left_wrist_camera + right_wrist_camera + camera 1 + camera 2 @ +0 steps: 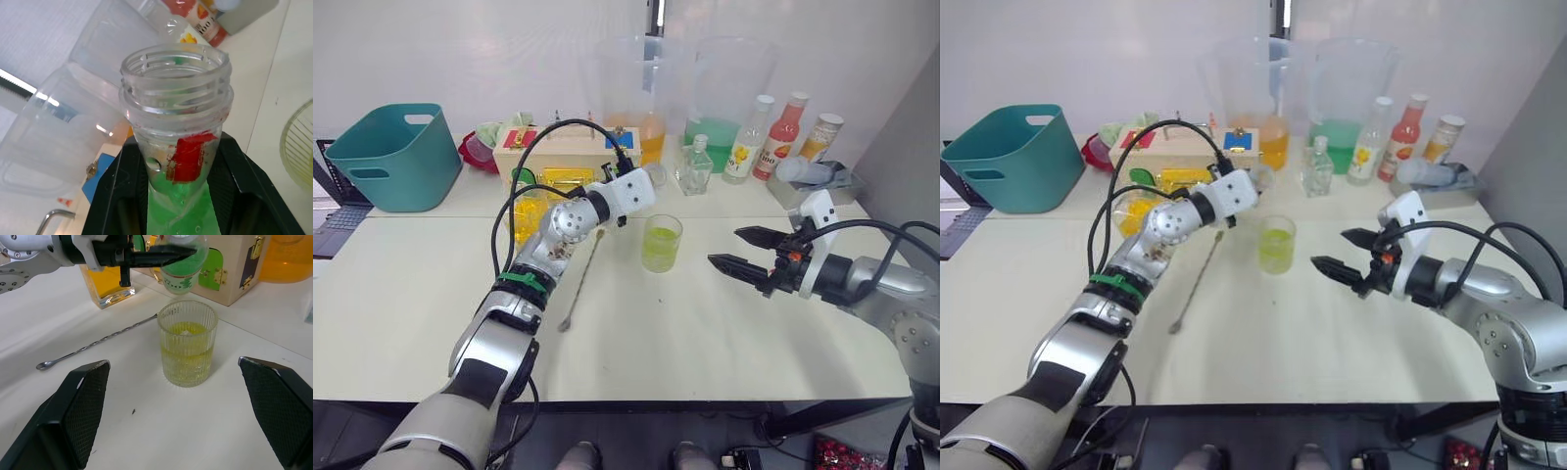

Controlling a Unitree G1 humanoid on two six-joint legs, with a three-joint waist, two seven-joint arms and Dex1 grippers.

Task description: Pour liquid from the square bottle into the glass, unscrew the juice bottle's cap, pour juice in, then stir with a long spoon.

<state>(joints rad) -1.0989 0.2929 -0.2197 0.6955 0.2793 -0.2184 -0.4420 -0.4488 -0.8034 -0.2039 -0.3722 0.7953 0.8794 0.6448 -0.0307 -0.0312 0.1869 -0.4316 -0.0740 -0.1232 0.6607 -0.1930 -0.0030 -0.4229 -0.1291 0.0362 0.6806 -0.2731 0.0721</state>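
The left gripper (161, 254) is clamped on the juice bottle (178, 147), a clear plastic bottle holding green liquid with its cap off and the threaded neck bare. The bottle hangs just above and behind the glass (661, 243), near its rim; whether its mouth is over the opening cannot be told.

The glass is a ribbed tumbler standing upright on the white table (705, 333), partly filled with yellow-green liquid.

The long spoon (579, 282) lies flat on the table to the robot's left of the glass, its bowl end nearer the table's front edge, its handle reaching under the left forearm.

The square bottle (105, 284) stands upright behind the spoon, holding amber liquid, beside a wooden box (573, 152).

The right gripper (744, 251) hovers over the table to the right of the glass, apart from it, its two black fingers spread wide and holding nothing.

At the back of the table stand a teal basket (396, 157), two large clear pitchers (636, 93) and a row of sauce bottles (783, 132).
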